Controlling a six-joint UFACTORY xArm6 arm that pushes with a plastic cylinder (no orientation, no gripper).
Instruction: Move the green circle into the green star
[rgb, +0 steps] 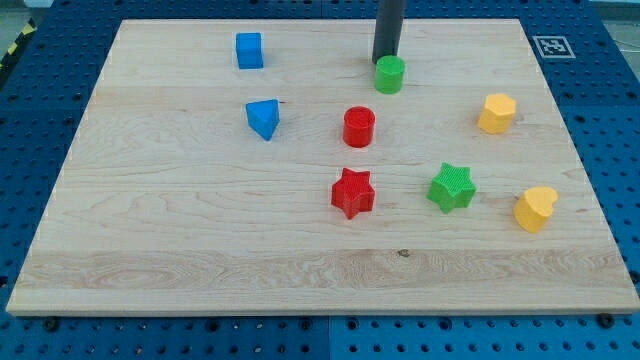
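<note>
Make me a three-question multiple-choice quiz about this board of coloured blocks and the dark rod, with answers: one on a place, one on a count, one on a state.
1. Where is the green circle relative to the green star?
A. toward the view's top and a little left
B. toward the view's bottom
C. right beside it, touching

2. How many yellow blocks are on the board?
A. one
B. two
C. three

3. Where is my tip?
A. at the green circle's top edge
B. on the red star
C. off the board

Answers:
1 A, the circle sits near the top edge, well apart from the star.
2 B, one yellow block and another lie at the view's right.
3 A, the rod ends just above the circle, close enough that any gap cannot be made out.
</note>
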